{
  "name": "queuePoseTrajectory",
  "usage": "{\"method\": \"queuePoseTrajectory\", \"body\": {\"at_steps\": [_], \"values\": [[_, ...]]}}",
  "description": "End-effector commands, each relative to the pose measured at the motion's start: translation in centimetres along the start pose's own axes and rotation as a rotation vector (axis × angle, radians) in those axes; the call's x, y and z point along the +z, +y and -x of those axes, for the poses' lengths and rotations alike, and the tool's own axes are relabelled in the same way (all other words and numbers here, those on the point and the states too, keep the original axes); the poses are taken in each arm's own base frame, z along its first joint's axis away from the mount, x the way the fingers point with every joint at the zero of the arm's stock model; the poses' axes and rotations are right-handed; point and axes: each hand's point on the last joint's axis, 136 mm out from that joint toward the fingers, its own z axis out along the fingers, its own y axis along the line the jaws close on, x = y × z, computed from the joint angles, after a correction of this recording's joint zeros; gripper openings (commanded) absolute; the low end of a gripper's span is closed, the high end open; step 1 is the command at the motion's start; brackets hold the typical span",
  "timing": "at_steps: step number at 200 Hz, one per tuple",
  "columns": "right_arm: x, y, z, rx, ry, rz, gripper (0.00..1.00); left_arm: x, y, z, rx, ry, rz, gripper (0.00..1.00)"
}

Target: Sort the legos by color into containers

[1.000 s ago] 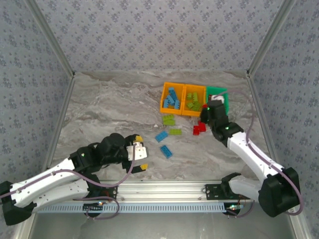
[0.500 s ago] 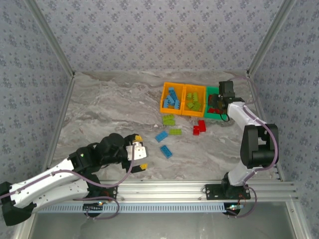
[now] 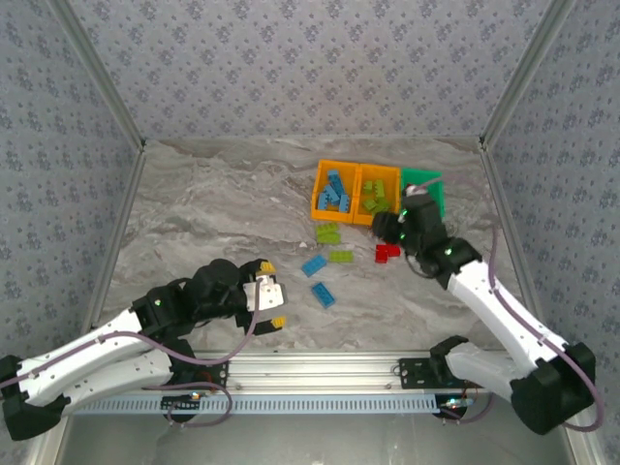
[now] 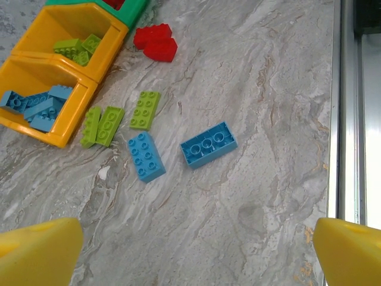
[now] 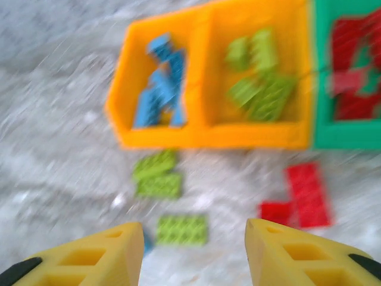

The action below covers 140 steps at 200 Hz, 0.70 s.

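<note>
1. Our left end effector (image 4: 196,244) hangs released at the lower left of the overhead frame, its yellow fingers (image 4: 38,253) wide apart with only bare marbled surface (image 4: 262,89) between them
2. Our right end effector (image 5: 194,235) is also spread and empty; overhead we see it right of centre, just in front of the bins
3. The three bins stand in a touching row at the upper right of centre overhead: the left orange bin (image 3: 317,199) holds sorted blue bricks (image 3: 335,192), the middle orange bin (image 3: 378,170) holds sorted lime bricks (image 3: 376,201), and the green bin (image 3: 422,175) holds sorted red bricks (image 5: 351,104) (badly blurred in the right wrist view)
4. In the left wrist view, the loose red pair (image 4: 156,40) lies touching at top centre, near the green bin's corner
5. The lime pair (image 4: 102,126) lies side by side just beside the left orange bin's front wall, with the single lime brick (image 4: 145,109) to its right
6. Below these, the left blue brick (image 4: 146,156) and the right blue brick (image 4: 208,144) lie flat, near each other but apart
</note>
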Motion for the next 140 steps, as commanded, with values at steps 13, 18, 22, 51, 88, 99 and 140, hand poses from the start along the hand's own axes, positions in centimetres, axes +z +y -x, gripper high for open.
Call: {"method": "queuePoseTrajectory", "body": {"at_steps": [13, 18, 22, 51, 88, 99, 140], "values": [[2.1, 1.8, -7.6, -0.054, 0.187, -0.07, 0.54, -0.9, 0.5, 1.0, -0.009, -0.039, 0.015, 0.99], [2.4, 2.2, -8.1, -0.073, 0.201, -0.076, 0.55, -0.9, 0.5, 1.0, -0.01, -0.043, 0.015, 0.99], [2.8, 2.3, -8.5, -0.09, 0.217, -0.093, 0.56, -0.9, 0.4, 1.0, -0.012, -0.043, 0.014, 0.99], [5.9, 3.2, -10.2, -0.134, 0.282, -0.142, 0.68, -0.9, 0.4, 1.1, -0.018, -0.046, 0.008, 0.99], [9.3, 2.2, -9.7, -0.142, 0.269, -0.223, 0.87, -0.8, 0.3, 1.0, -0.019, -0.041, 0.008, 0.99], [10.3, 1.5, -9.6, -0.126, 0.277, -0.248, 0.88, -0.8, 0.3, 0.9, -0.019, -0.039, 0.008, 0.99], [13.6, 0.9, -10.8, -0.084, 0.351, -0.232, 0.87, -0.5, 0.3, 0.6, -0.02, -0.023, 0.007, 0.99]]}}
